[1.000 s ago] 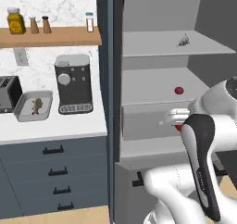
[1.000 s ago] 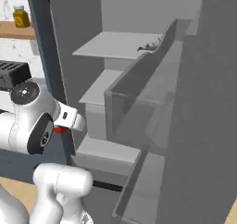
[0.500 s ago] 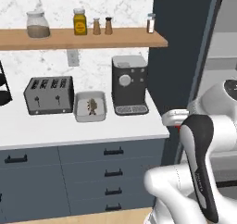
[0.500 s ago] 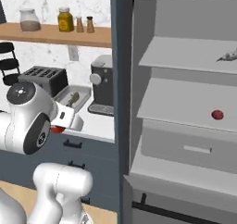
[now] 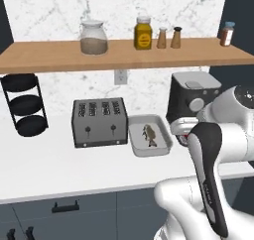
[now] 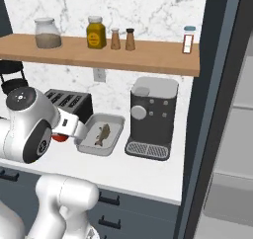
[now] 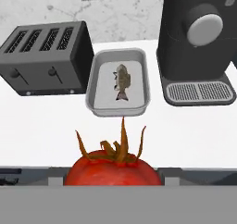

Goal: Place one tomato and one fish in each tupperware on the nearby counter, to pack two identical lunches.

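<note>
You're partway in: on the white table (image 5: 59, 174), one light-grey tupperware (image 7: 119, 82) sits between the toaster (image 5: 99, 122) and the coffee machine (image 6: 150, 117), with a brownish fish (image 7: 122, 81) already lying in its middle. By my reckoning its tomato is next. That tomato (image 7: 113, 170), glossy red with a dry spiky stem, rides clamped in your fingers, short of the tub's near rim.
</note>
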Robot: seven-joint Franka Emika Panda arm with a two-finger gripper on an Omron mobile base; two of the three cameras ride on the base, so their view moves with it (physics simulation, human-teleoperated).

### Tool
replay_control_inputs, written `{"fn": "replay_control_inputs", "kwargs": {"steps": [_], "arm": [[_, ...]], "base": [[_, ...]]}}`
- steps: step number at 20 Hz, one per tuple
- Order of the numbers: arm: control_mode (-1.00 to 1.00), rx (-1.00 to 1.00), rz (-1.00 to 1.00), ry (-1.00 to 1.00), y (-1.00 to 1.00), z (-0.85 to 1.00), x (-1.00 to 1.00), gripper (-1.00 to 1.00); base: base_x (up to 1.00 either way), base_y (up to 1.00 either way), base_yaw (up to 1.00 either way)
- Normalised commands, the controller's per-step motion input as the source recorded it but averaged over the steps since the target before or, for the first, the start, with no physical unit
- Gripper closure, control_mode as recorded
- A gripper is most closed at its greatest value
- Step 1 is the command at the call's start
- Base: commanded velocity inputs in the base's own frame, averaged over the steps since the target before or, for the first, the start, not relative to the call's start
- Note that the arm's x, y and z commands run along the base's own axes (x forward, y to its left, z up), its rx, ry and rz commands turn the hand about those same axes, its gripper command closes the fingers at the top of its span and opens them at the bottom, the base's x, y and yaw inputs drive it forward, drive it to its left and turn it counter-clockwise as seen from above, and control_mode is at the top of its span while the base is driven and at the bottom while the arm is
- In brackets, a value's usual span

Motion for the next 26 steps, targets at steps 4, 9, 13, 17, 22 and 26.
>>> {"fn": "replay_control_inputs", "kwargs": {"steps": [4, 9, 13, 17, 22, 26], "arm": [[1.00, 0.00, 0.00, 0.00, 0.00, 0.00, 0.00, 1.00], [-1.00, -0.03, -0.06, 0.00, 0.19, -0.47, 0.63, 1.00], [-1.00, -0.02, -0.06, 0.00, 0.30, -0.78, 1.00, 1.00], [-1.00, 0.00, -0.01, 0.04, 0.20, -0.77, 1.00, 1.00], [-1.00, 0.01, 0.00, 0.09, 0.02, -0.46, 0.97, 1.00], [-1.00, 0.02, 0.00, 0.09, 0.00, -0.37, 0.90, 1.00]], "base": [[0.59, 0.53, -0.10], [0.10, 0.05, -0.02], [0.00, 0.00, 0.00], [0.00, 0.00, 0.00], [0.00, 0.00, 0.00], [0.00, 0.00, 0.00]]}}
